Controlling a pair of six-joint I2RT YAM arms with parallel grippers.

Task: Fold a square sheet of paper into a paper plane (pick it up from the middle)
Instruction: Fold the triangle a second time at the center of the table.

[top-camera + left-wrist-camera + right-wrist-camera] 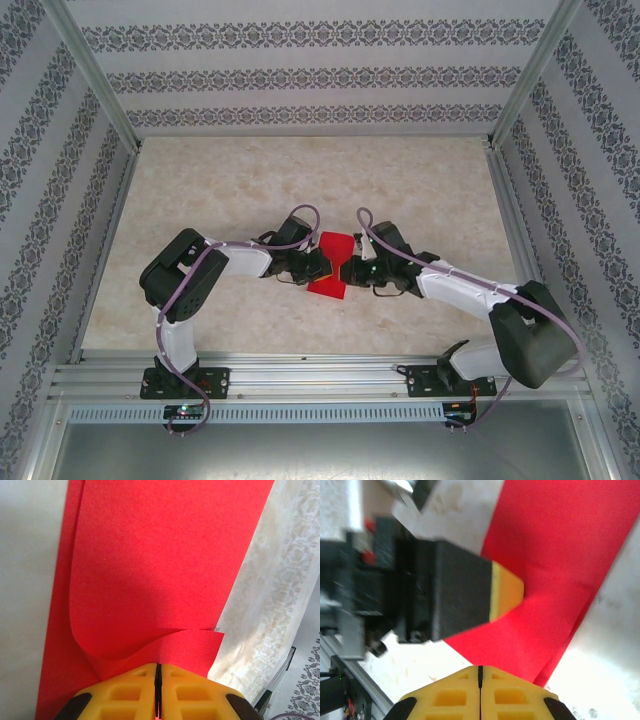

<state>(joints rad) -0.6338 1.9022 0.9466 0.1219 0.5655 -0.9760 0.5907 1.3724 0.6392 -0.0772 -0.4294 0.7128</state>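
Left end effector (158, 666), lower centre of frame, clamps the bright red square paper sheet (160, 570); right end effector (480, 668) is closed at its edge.

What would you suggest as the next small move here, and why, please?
Probably open the right claw, nudge it sideways onto the red sheet and pinch there. It is shut, yet no red shows in its seam, and I cannot tell whether it holds any paper. The left claw is shut on the sheet's doubled, buckled edge.
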